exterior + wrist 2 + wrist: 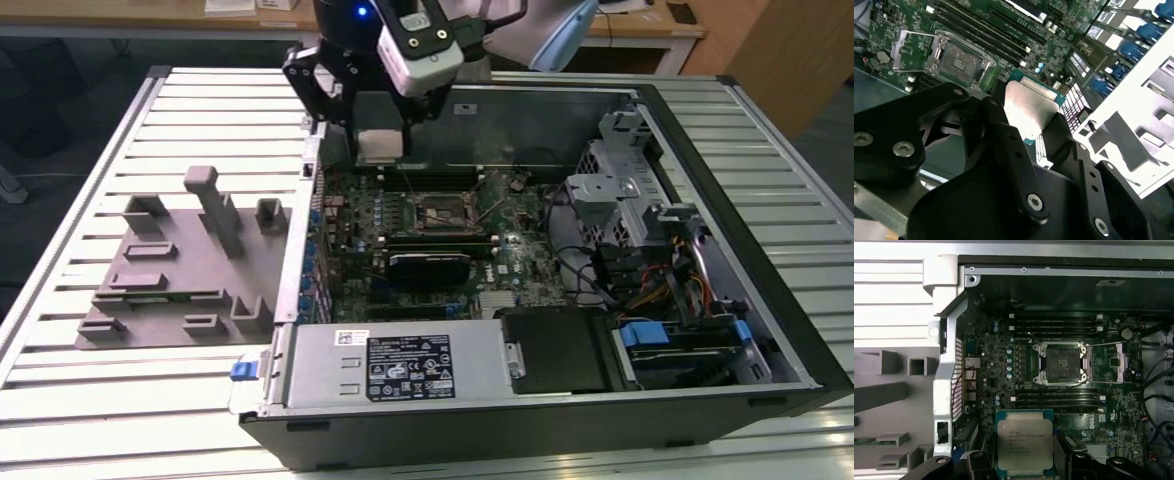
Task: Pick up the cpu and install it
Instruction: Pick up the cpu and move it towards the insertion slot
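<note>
My gripper (379, 150) hangs over the back corner of the open computer case (534, 430), towards the exterior view's left, and is shut on the cpu (379, 145). The cpu (1024, 445) is a flat square chip with a pale silver top, held by two opposite edges between the black fingers (1004, 135). In the second wrist view it (1029, 105) shows tilted. The silver socket frame (447, 212) lies open on the green motherboard, its metal lever raised, a short way off from the held chip. Both wrist views show that socket (1063, 362) (959, 62) with nothing in it.
A grey fixture plate (174, 270) with upright blocks lies on the slatted table at the exterior view's left of the case. Inside the case are a power supply (400, 365), a metal drive cage (627, 190), cables with blue connectors (661, 335) and memory slots (1054, 322).
</note>
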Controlling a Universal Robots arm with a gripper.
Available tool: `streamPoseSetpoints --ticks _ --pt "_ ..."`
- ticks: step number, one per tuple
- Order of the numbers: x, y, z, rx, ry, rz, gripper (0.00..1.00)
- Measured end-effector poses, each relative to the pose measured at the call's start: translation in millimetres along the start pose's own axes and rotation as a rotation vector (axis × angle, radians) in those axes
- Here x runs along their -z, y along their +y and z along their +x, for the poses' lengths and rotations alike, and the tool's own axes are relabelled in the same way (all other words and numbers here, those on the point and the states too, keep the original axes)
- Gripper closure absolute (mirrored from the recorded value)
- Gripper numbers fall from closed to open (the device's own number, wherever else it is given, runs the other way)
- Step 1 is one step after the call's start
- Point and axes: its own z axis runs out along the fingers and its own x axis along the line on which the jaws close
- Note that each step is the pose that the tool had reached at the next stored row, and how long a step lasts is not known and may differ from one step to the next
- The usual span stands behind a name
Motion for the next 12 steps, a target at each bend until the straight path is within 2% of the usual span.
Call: streamPoseSetpoints --ticks 12 --pt "-17.2 0.6 -21.2 0.000 0.0061 0.0002 0.46"
